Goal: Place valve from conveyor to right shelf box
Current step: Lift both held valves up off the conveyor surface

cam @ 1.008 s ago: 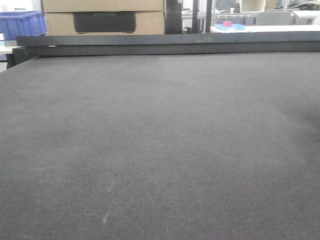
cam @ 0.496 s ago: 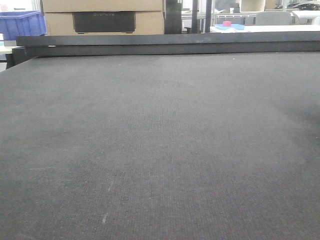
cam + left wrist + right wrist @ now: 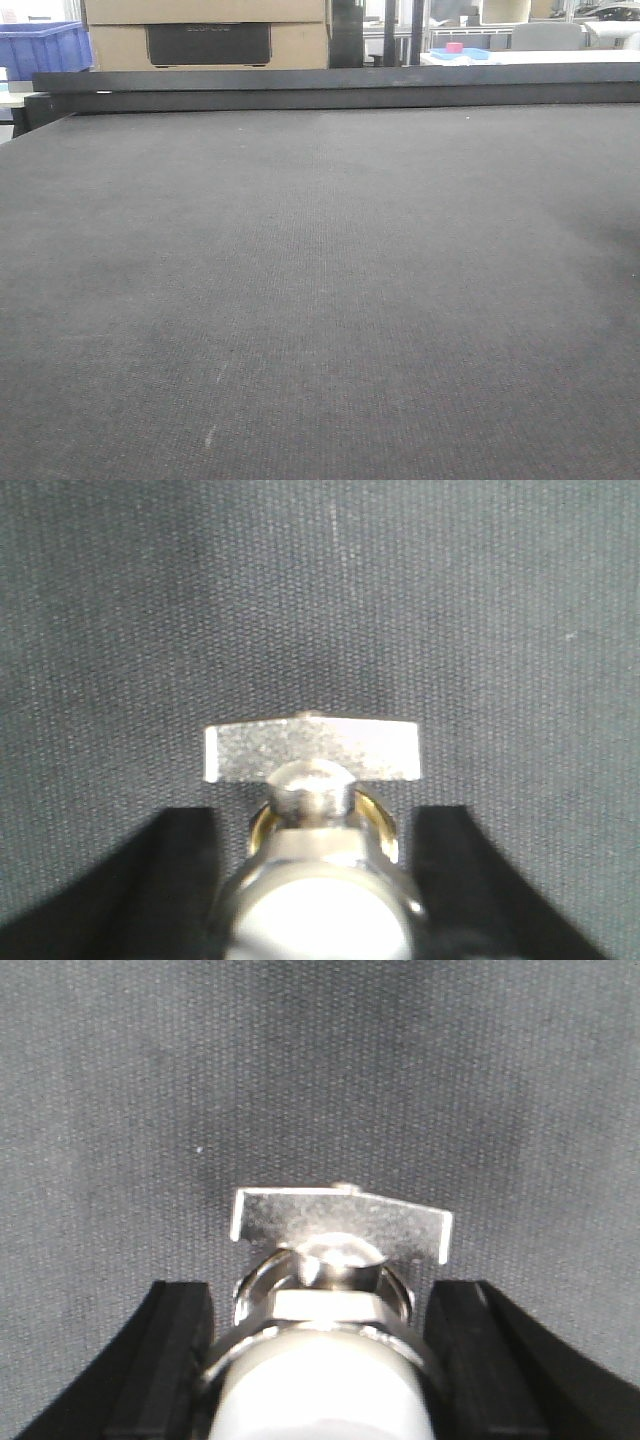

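Both left claw [image 3: 312,818] and right claw [image 3: 320,1292] clamp a valve [image 3: 310,752] apiece above the unchanged conveyor [image 3: 320,300].

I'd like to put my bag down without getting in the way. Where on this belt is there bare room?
The front view shows the belt bare all the way from the near edge to the dark rail. It is crowded only at the claws: a valve sits in the left claw, a second valve in the right claw.

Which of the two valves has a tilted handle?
The valve at the right pincer: its flat handle slopes down rightward, while the other valve, at the left pincer, has a level one.
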Robot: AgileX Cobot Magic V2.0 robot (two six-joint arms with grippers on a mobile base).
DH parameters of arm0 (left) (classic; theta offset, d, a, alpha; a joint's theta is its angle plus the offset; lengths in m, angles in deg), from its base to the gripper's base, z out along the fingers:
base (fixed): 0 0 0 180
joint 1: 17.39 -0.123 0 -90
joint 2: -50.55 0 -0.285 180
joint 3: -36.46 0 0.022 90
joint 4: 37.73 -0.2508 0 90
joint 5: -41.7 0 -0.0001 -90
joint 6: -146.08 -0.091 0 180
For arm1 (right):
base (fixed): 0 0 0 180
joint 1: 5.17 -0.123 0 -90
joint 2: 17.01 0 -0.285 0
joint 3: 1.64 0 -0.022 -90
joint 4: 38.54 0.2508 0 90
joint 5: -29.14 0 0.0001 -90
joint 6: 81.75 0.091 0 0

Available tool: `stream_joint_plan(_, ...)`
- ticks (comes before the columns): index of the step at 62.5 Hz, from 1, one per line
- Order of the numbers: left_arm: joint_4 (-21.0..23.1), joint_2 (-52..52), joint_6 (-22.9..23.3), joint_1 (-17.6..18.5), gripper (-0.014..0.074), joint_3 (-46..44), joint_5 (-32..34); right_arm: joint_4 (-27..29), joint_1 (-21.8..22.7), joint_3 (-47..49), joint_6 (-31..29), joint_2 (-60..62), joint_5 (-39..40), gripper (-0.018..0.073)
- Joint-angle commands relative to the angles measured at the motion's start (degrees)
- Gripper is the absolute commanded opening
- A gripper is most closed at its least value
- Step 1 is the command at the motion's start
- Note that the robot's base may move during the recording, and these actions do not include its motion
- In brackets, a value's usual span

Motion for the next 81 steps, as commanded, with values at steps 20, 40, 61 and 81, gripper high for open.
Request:
stream_joint_plan(20,1.3,0.9,0.5,0.3,-0.0111,-0.4,-0.2,0.7,0.3,-0.1,-0.3,0.8,0.3,-0.0164)
stream_joint_plan(40,11.9,14.0,0.5,0.4,-0.0111,-0.3,5.7,2.1,0.3,-0.1,-0.3,13.6,6.5,-0.0164)
stream_joint_plan(61,12.4,30.2,0.0,0.4,-0.0111,-0.3,17.3,2.1,0.3,-0.2,-0.5,24.7,19.7,-0.0164)
stream_joint_plan(81,12.4,41.8,-3.5,0.4,-0.0111,2.7,24.7,2.1,0.3,-4.9,-0.5,34.5,31.5,-0.0164)
